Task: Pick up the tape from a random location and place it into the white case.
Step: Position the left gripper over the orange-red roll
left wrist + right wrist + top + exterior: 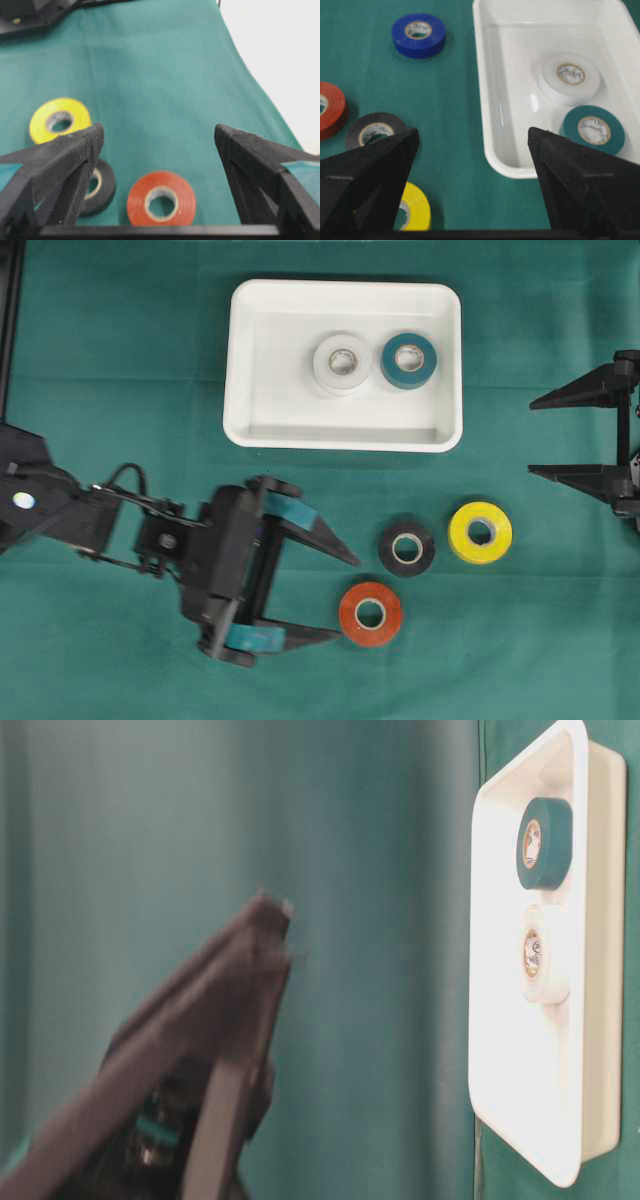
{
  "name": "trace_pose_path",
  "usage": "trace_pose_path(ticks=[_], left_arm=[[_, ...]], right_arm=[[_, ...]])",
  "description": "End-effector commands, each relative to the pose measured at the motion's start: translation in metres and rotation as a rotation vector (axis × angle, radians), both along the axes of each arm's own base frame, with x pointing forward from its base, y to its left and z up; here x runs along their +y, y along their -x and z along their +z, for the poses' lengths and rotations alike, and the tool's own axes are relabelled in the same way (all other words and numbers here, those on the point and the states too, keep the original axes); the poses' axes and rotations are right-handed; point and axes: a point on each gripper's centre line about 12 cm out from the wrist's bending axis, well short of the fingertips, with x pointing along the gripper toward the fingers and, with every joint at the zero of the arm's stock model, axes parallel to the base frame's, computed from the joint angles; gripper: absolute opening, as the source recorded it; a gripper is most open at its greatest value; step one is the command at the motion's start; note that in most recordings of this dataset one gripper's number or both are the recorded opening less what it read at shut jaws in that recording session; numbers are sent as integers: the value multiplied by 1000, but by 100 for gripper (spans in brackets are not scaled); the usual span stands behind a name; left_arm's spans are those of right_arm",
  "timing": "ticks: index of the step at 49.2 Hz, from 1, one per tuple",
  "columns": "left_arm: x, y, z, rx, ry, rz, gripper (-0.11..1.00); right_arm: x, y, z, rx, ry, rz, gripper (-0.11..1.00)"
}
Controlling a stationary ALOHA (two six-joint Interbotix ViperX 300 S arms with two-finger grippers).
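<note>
the white case (345,430) sits toward the far side of the green-covered bench (120,340), with a white tape roll (342,363) and a teal tape roll (408,360) lying flat inside it, just beside each other. out on the cloth, nearer me, a red tape roll (370,614), a black tape roll (406,547) and a yellow tape roll (480,531) lie close together. the left gripper (345,596) hangs with its jaws spread wide and nothing between them, tips pointing at the red roll, just short of it. the right gripper (532,437) waits at the bench's right edge, jaws released too and empty. its wrist view also catches a blue tape roll (418,35) lying on the cloth outside the case.
</note>
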Motion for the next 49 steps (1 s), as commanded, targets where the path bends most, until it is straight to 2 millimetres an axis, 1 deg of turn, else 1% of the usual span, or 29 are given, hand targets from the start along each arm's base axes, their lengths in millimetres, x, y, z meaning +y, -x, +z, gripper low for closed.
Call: trace_pose_path(ticks=[1, 5, 13, 30, 35, 42, 49], left_arm=[[-5, -11, 16, -39, 9, -5, 98], [-9, -19, 18, -35, 5, -9, 98], [-12, -32, 15, -3, -4, -9, 98], [-14, -40, 12, 88, -15, -5, 98], [-17, -45, 10, 156, -34, -8, 98], [-23, -54, 4, 300, -72, -13, 98], [-31, -62, 4, 422, -110, -23, 98]], right_arm=[[0, -4, 6, -15, 5, 2, 86], [0, -4, 6, -13, 5, 2, 86], [0, -4, 6, -12, 5, 2, 86], [0, -4, 6, -12, 6, 2, 86], [0, -4, 6, -13, 7, 2, 86], [0, -4, 7, -13, 7, 1, 86], [-1, -4, 6, -9, 6, 1, 86]])
